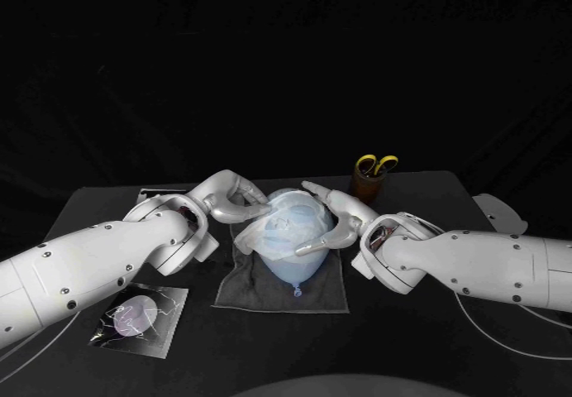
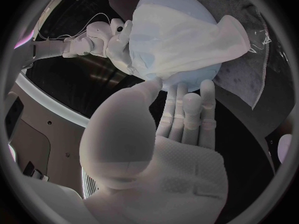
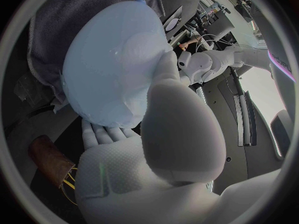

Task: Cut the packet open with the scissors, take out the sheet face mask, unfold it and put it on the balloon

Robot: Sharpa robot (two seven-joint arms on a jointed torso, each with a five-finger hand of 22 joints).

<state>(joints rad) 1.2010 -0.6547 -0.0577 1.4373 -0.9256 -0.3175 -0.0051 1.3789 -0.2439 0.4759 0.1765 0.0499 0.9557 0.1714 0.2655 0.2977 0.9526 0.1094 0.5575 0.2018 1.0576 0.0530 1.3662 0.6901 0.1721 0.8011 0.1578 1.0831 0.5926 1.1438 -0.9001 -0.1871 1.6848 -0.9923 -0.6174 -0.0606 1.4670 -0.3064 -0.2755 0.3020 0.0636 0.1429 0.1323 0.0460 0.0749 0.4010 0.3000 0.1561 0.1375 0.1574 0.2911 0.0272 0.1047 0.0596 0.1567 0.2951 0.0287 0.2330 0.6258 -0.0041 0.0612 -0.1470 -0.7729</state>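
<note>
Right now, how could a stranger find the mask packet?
On the black table, find the grey cloth under the balloon. Left of the cloth, nearer the robot, lies the packet: it alone is flat and shiny, with pale print.

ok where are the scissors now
In the head view the yellow-handled scissors stand in the brown cylindrical holder near the black table's far edge, just beyond the right hand, right of the pale blue balloon.
</note>
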